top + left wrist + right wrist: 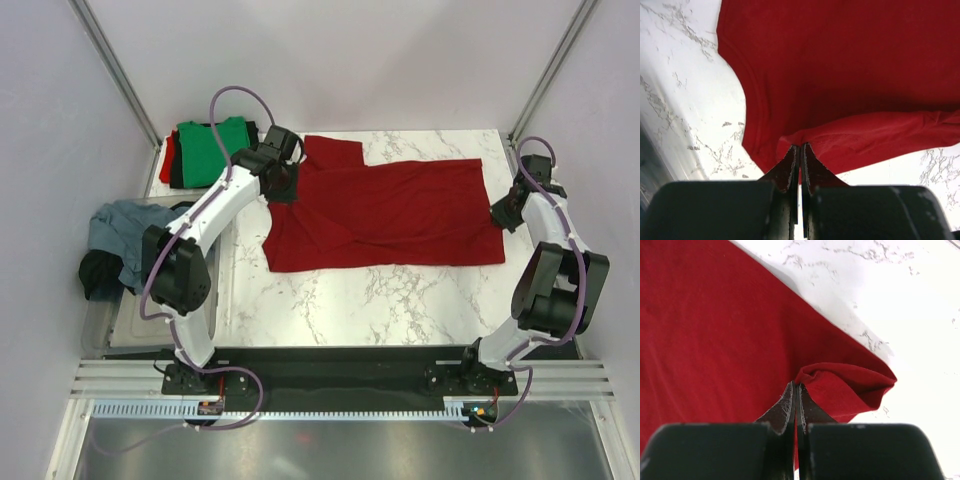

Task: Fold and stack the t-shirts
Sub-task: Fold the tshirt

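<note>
— What is gripped, and where is it laid?

— The dark red t-shirt [390, 215] is spread across the middle of the table [330, 300]. Its 9 o'clock edge is pinched by the left gripper [281, 182] and its 3 o'clock edge by the right gripper [503, 212]. In each wrist view the fingers are seen pressed together on a raised fold of red cloth.

— What is hidden?

— From above, both sets of fingertips are covered by their own wrists. The shirt's neckline is partly masked by the left arm. At the table's 10 o'clock corner a green t-shirt [212, 140] is stacked on darker layers. Only black and red edges of these show, so they cannot be counted. At 8 o'clock, a grey-blue t-shirt [115, 225] and a black t-shirt [95, 275] are draped over the clear tub [100, 335], and its inside is largely concealed.

— And the edges?

— The shirt's right hem is stopped just short of the table's 3 o'clock edge. Bare marble is shown toward 6 o'clock, between the shirt and the arm bases.
</note>
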Tool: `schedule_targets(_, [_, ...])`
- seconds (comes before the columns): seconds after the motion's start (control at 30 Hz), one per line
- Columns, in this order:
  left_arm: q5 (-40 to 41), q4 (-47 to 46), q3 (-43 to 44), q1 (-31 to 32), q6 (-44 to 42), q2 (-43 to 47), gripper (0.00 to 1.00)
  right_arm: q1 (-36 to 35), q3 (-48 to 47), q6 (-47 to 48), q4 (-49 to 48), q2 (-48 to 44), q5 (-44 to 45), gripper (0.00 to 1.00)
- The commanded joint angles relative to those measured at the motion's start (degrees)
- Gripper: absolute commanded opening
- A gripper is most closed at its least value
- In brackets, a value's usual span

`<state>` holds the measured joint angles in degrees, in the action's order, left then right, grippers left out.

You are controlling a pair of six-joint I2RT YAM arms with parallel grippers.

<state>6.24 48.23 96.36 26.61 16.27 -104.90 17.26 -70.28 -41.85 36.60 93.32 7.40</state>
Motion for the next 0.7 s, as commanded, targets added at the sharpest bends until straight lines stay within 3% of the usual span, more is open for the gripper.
schedule_targets(0.0, [-1.40, -1.03, 4.89, -1.21, -4.23, -2.14, 0.02, 0.06, -3.46, -0.87, -2.06, 2.30, 1.83, 0.00])
schedule_targets(0.53, [-2.72, 1.69, 19.29, -4.99, -4.76, -18.14, 0.02, -1.52, -13.47, -0.26, -3.73, 15.83, 2.00, 0.00])
schedule_targets(0.63, [-3.16, 5.55, 30.94, -5.51, -5.37, -22.62, 0.16, -1.61, -18.74, 0.71, -2.50, 19.44, 1.22, 0.00])
schedule_targets(0.67, [-4.03, 6.95, 33.52, -5.52, -5.37, -23.93, 0.38, -1.70, -20.49, 1.41, -1.89, 20.49, -0.09, 0.04])
